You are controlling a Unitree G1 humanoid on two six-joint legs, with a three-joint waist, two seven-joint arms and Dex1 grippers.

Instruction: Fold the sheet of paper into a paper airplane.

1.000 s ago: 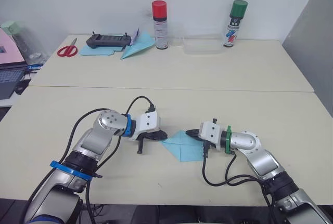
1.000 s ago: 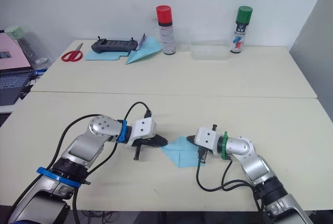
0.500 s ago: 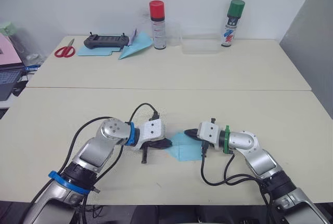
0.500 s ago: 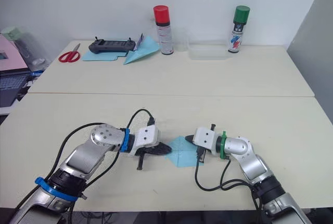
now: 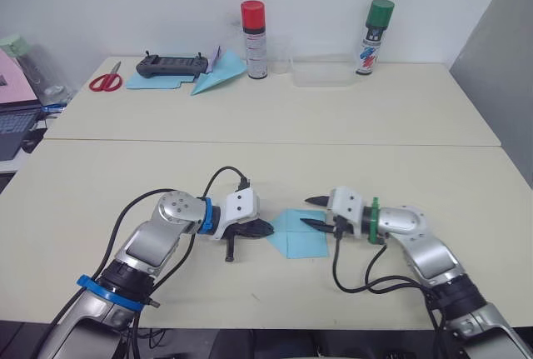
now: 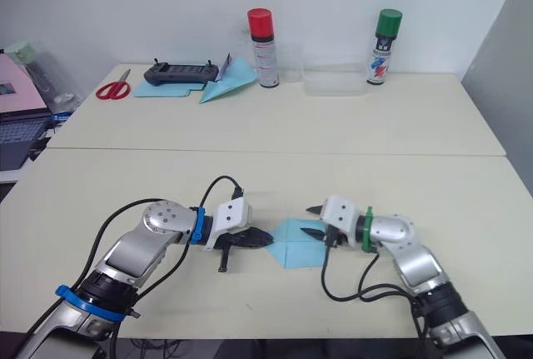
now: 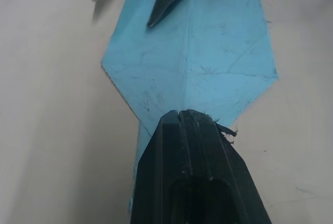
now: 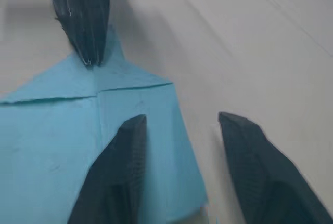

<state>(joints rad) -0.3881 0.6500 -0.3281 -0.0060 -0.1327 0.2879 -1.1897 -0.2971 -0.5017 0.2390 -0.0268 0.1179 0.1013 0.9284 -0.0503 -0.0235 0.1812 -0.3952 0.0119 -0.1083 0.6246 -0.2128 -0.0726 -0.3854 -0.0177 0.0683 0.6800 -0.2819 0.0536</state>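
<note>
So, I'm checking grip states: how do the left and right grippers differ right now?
The left gripper is shut, its tips pressing the pointed end of the sheet of paper; the right gripper is open, one finger over the sheet's opposite edge and the other over bare table. Both have black fingers and point toward each other across the sheet.

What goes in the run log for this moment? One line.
left gripper: shut, pinning paper nose | right gripper: open at paper's edge | table
</note>
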